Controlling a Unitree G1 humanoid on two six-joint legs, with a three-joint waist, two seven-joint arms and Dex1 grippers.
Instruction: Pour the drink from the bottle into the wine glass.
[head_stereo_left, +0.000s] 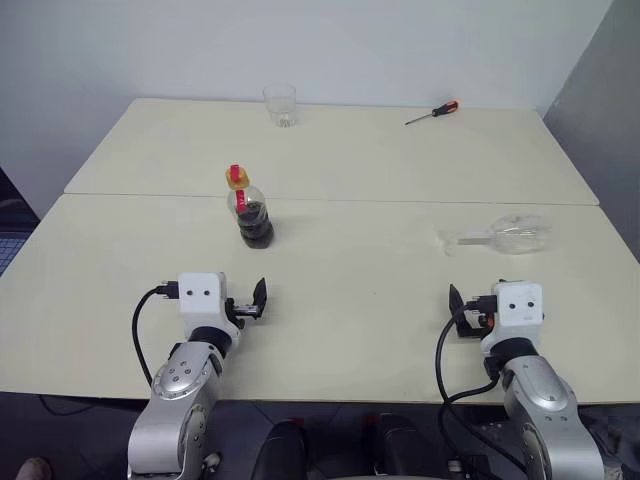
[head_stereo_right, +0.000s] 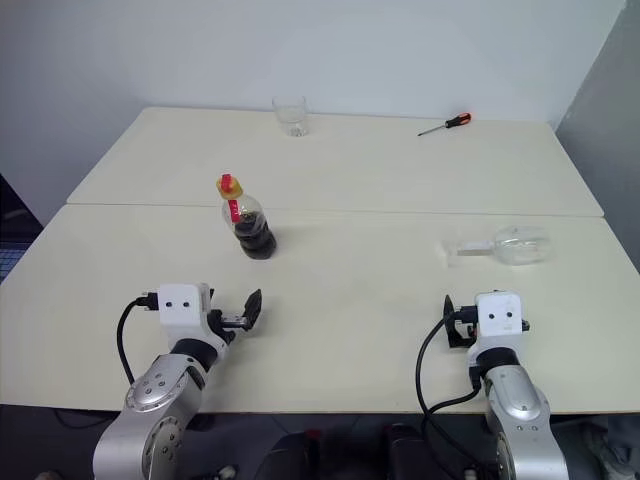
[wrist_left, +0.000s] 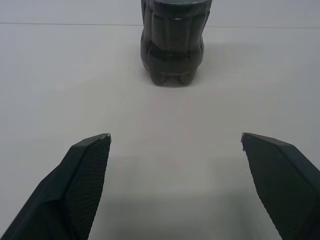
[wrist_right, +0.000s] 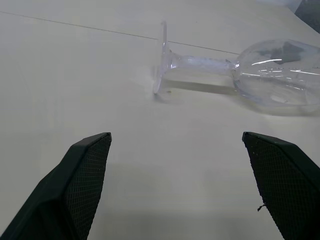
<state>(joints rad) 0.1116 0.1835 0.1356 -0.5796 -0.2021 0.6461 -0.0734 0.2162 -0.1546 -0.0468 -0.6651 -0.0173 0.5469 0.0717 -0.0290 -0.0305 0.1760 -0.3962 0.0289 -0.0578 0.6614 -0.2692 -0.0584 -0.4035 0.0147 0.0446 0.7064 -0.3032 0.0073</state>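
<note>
On the pale matte desk (head_stereo_left: 350, 330), bulbous plastic bottle (head_stereo_left: 251, 211) upright; stemmed wine glass (head_stereo_left: 510, 235) lies sideways; both grippers' textured fingers (wrist_left: 82, 175) gape wide, empty.

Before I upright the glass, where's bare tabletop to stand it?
Widest bare patch: mid-table between the bottle and the toppled wine glass. Also bare between tumbler and screwdriver. Nowhere is crowded.

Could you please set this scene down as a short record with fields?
table: pale tabletop
bottle: upright, dark drink inside, yellow cap on, ahead of left gripper
wine glass: lying on its side, ahead of right gripper
tumbler: upright at far edge
screwdriver: far right, red handle
grippers: both open, holding nothing
</note>
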